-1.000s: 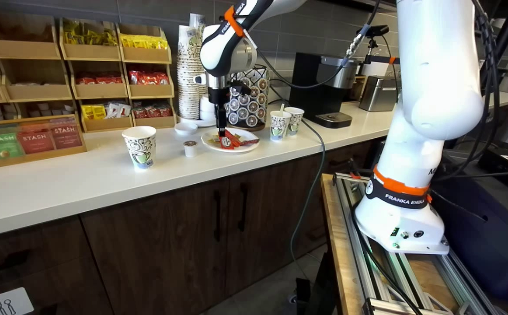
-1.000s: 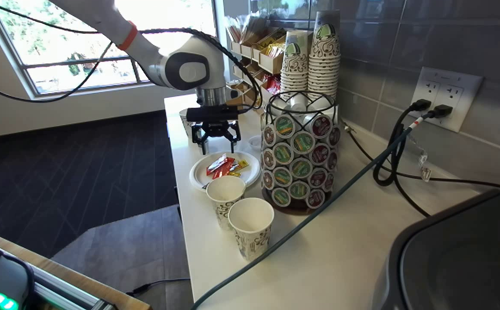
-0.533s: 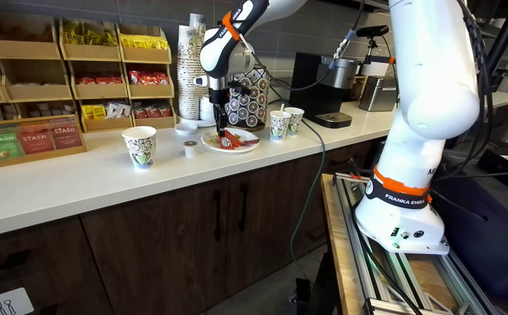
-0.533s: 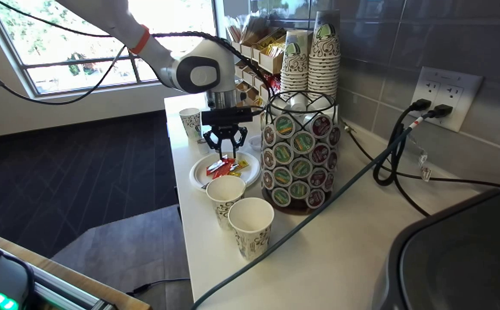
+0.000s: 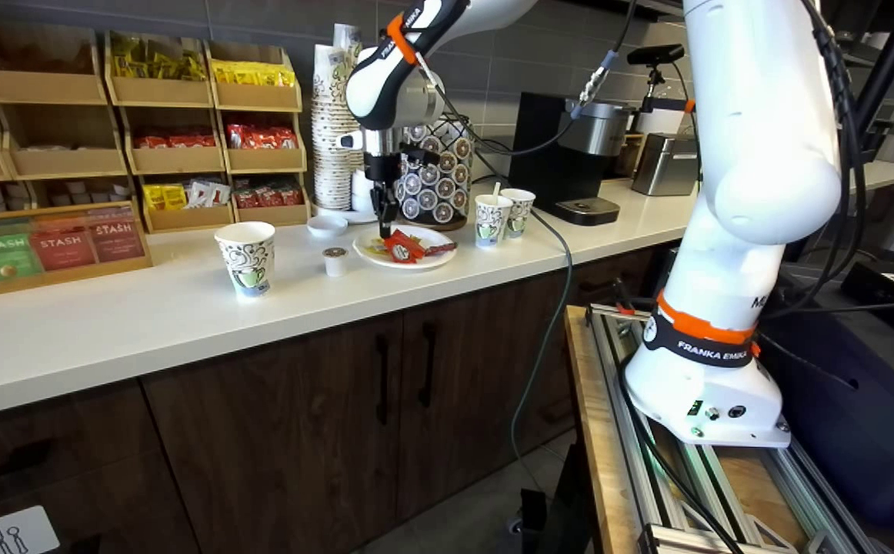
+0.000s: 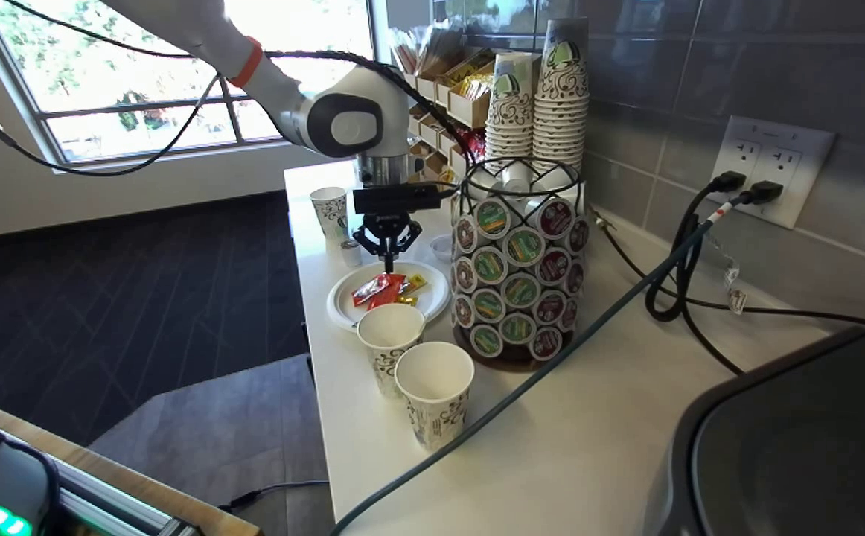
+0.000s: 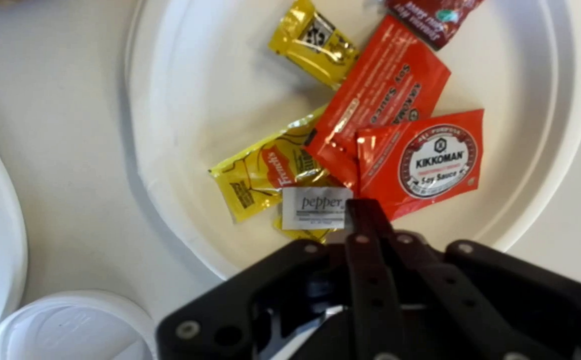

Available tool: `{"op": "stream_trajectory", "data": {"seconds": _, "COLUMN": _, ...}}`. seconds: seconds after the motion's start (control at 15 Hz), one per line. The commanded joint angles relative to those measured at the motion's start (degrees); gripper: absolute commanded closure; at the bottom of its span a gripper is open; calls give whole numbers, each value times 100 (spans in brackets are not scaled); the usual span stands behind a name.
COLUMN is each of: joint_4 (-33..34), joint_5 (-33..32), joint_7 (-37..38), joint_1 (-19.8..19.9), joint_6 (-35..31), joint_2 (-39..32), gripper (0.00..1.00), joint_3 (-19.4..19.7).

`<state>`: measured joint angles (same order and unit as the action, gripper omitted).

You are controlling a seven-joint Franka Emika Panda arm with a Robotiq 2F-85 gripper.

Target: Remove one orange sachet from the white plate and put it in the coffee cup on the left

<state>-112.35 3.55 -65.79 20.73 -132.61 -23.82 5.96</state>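
Gripper (image 6: 388, 266) low, fingers squeezed together, right over the white plate (image 7: 185, 125) it hung, the coffee cup (image 5: 248, 258) with its green print standing upright and well apart, and there, within the plate's rim, the orange sachet (image 7: 420, 162) was pinched by one corner!

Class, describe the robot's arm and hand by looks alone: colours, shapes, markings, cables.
The arm is white and rounded, with orange bands and a black collar lettered FRANKA EMIKA; dark cables run along it. The hand is black, with bolted links and slim, straight fingers.
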Motion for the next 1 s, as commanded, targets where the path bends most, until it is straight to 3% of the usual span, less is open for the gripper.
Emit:
{"op": "stream_trajectory", "data": {"seconds": 0.0, "joint_4": 116, "joint_5": 171, "joint_7": -396, "joint_1": 95, "joint_6": 251, "joint_2": -87, "gripper": 96, "joint_3": -111}}
{"op": "stream_trajectory", "data": {"seconds": 0.27, "joint_4": 92, "joint_5": 303, "joint_7": -544, "joint_1": 91, "joint_6": 249, "joint_2": -79, "gripper": 100, "joint_3": -128}}
{"op": "stream_trajectory", "data": {"seconds": 0.4, "joint_4": 82, "joint_5": 355, "joint_7": -651, "joint_1": 95, "joint_6": 292, "joint_2": -78, "gripper": 73, "joint_3": -134}}
{"op": "stream_trajectory", "data": {"seconds": 0.67, "joint_4": 76, "joint_5": 394, "joint_7": -862, "joint_1": 91, "joint_6": 338, "joint_2": -121, "gripper": 44, "joint_3": -138}}
{"op": "stream_trajectory", "data": {"seconds": 0.73, "joint_4": 72, "joint_5": 406, "joint_7": -892, "joint_1": 90, "joint_6": 312, "joint_2": -136, "gripper": 75, "joint_3": -138}}
{"op": "stream_trajectory", "data": {"seconds": 0.93, "joint_4": 50, "joint_5": 384, "joint_7": -934, "joint_1": 84, "joint_6": 321, "joint_2": -140, "gripper": 89, "joint_3": -119}}
